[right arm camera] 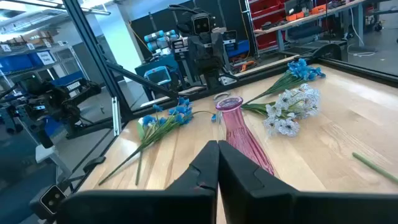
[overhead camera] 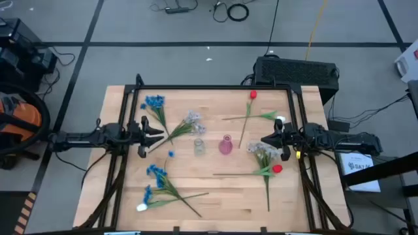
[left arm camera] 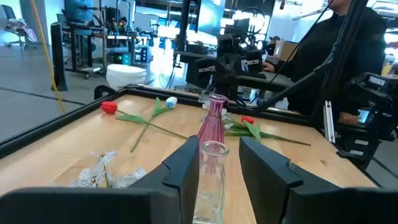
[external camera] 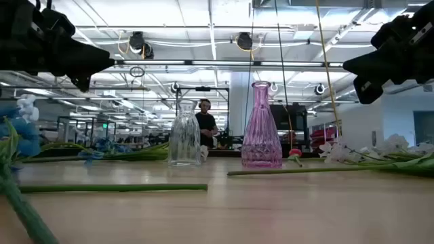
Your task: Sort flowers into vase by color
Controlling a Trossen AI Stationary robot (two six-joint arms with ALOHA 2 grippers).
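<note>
The left end effector [overhead camera: 159, 132] hovers at the left side of the surface [overhead camera: 215, 196] with its fingers spread apart and nothing between them, facing the clear vase [overhead camera: 198, 146]. No flower is in either vase, so the step in hand looks like a first pick. It would go best by closing low on a single green stem, clear of its neighbours, then lifting it upright before lowering it into a narrow neck.

Blue sprays [overhead camera: 155, 103] lie at the far left, more blue sprays [overhead camera: 157, 185] at the near left, and a pale lavender-white cluster [overhead camera: 192, 122] lies just beside the clear vase. The pink vase [overhead camera: 225, 145] stands at centre. A red tulip [overhead camera: 253, 95] lies far right, and white blooms [overhead camera: 263, 151] with a red bud [overhead camera: 277, 169] lie near the right end effector [overhead camera: 266, 140], whose fingers are pressed together, empty.
</note>
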